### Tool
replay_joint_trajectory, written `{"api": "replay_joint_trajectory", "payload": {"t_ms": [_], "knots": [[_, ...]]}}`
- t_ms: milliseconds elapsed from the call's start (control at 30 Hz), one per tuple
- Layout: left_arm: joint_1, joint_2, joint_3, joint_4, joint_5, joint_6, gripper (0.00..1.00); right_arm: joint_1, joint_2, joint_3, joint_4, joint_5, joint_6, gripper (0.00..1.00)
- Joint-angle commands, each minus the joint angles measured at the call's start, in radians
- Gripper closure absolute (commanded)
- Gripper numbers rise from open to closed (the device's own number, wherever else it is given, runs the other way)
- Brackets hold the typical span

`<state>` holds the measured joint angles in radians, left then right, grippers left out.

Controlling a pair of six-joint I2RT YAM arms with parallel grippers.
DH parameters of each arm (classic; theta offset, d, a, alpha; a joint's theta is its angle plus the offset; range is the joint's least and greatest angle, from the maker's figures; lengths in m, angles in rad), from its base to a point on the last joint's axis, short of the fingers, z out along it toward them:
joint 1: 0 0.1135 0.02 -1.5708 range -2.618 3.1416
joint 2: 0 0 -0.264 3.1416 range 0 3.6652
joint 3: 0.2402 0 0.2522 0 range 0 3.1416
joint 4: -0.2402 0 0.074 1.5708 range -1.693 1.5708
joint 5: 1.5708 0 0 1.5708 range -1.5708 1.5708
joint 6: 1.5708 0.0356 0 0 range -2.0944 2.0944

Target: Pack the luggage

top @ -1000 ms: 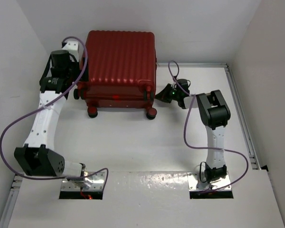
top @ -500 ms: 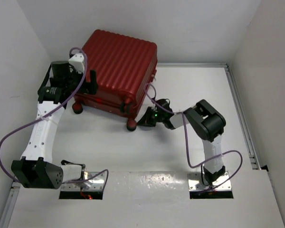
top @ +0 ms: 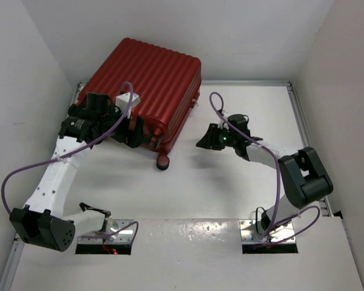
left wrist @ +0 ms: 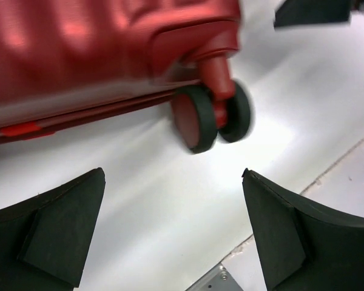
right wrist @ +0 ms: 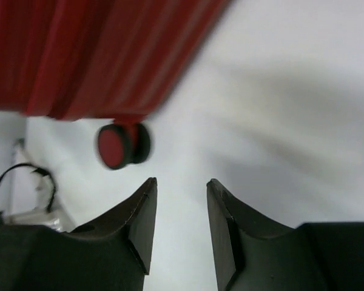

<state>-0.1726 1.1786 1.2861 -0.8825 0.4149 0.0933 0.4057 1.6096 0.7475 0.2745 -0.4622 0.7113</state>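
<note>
1. Top view: the luggage (top: pixel 148 79) lies closed on its ribbed shell at the far left of the table (top: pixel 230 200). It is turned at an angle. Its long axis runs from near to far and leans right at the far end, with the wheeled end facing near. Your left gripper (top: pixel 135 130) sits right at that wheeled end, but whether it touches cannot be told here. Your right gripper (top: pixel 205 139) hangs to the right of the case, clearly apart from it. The left arm is the nearer one.

2. Left wrist view: the left gripper (left wrist: pixel 173 176) has its fingers spread wide and holds nothing. The luggage (left wrist: pixel 79 48) lies ahead of the fingers, with a black wheel (left wrist: pixel 197 118) near them and bare table in between.

3. Right wrist view: the right gripper (right wrist: pixel 182 182) shows only a narrow gap between its fingers, with nothing in it. The luggage (right wrist: pixel 79 48) lies ahead and to the left, blurred, with one wheel (right wrist: pixel 118 145) below its edge.
</note>
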Motion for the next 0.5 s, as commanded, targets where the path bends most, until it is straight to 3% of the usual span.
{"api": "replay_joint_trajectory", "payload": {"t_ms": [0,233,467], "knots": [[-0.059,-0.001,0.001,0.014,0.032,-0.036,0.0,-0.07,-0.028,0.023,-0.12,0.034,-0.154,0.61],[-0.214,0.094,0.012,0.119,-0.097,-0.202,0.0,-0.183,-0.028,0.032,-0.167,0.037,-0.194,0.61],[-0.321,0.24,0.03,0.205,-0.358,-0.316,0.0,-0.238,-0.036,0.03,-0.155,0.043,-0.19,0.61]]}}
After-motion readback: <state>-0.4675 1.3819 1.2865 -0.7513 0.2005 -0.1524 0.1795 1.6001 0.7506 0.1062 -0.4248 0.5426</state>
